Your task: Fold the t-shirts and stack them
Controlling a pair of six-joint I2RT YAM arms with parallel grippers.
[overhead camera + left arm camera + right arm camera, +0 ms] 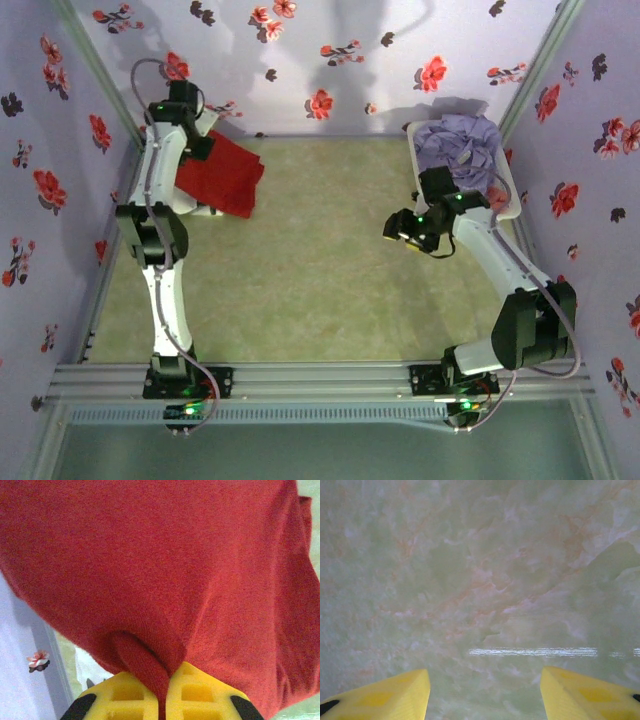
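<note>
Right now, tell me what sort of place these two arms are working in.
Most likely a staged robot test booth, not a real laundry room: pale lavender walls printed with red and black flowers close in a green marbled tabletop, and both arms are bolted to a grey metal rail.

My left arm reaches far forward, and my left tool is pinched tight on a fold of the red shirt. My right arm bends inward at the elbow. My right tool points down, yellow fingers standing apart.
</note>
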